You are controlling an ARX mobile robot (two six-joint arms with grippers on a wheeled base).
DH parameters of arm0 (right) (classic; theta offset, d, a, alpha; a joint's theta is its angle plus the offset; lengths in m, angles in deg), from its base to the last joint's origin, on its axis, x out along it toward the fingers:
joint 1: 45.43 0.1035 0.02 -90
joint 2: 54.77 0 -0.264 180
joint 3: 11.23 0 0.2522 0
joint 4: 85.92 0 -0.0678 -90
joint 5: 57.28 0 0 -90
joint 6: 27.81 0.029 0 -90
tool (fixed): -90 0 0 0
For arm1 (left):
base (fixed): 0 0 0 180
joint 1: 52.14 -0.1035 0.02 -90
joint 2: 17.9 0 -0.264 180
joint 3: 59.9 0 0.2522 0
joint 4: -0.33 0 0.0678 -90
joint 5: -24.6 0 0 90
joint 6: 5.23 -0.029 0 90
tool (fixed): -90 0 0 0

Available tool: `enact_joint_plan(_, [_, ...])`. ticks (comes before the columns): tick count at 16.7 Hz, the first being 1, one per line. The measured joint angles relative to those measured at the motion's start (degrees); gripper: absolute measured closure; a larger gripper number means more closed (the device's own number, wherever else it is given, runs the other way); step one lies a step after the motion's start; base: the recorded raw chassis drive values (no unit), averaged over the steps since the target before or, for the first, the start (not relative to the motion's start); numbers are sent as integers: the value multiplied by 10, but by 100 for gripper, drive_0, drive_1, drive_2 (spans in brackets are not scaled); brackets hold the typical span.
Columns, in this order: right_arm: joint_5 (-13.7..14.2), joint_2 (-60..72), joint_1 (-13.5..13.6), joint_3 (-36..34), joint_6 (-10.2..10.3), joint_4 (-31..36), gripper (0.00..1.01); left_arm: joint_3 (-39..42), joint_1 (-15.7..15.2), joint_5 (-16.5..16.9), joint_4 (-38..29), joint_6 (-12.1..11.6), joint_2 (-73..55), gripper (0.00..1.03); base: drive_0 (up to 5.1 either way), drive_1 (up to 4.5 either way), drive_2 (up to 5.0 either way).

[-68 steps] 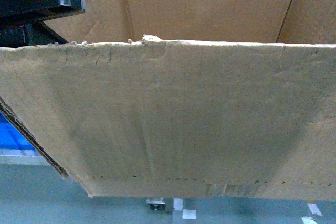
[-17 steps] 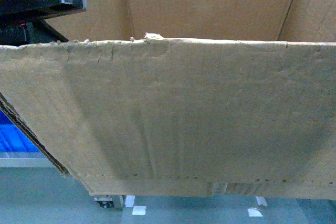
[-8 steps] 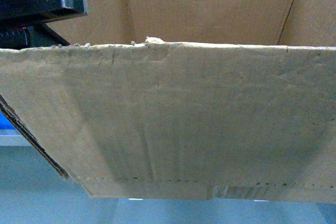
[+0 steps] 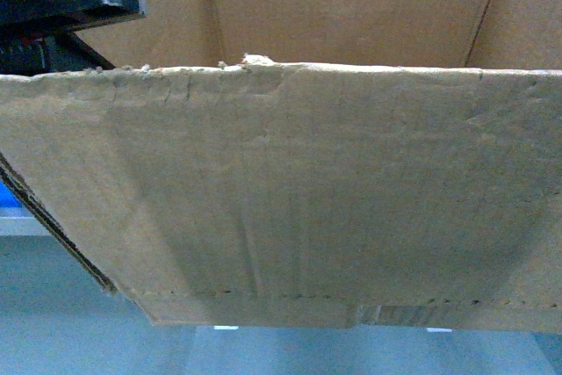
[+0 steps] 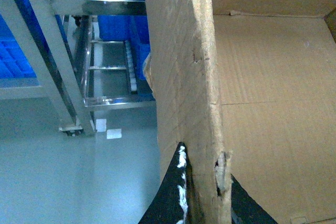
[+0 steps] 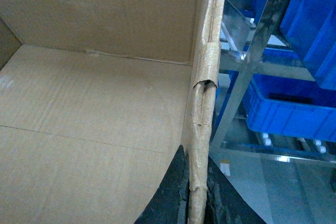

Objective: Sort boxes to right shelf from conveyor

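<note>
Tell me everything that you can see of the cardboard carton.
The cardboard carton is large, brown and corrugated, open at the top with ragged torn edges and no flaps. Inside it looks empty. A perforated line runs near its base. It fills the head view, above a grey floor. The left gripper pinches one side wall between dark fingers, the right gripper the opposite wall.

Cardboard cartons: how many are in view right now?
1: the cardboard carton fills the head view, held off the floor, left hand and right hand each pinching a side wall. Others may be hidden behind it.
</note>
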Motion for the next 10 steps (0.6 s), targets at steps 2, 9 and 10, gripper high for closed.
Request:
enact_joint_plan(2, [0,0,0,0,0,-2,98,0,0,0,3,0,0,99,0,0,0])
enact_joint_plan(9, [0,-1,0,0,0,-4,98,0,0,1,3,0,0,99,0,309,-309])
enact_joint_plan(10, [0,-1,0,0,0,-3,98,0,0,1,3,0,0,99,2,434,-430])
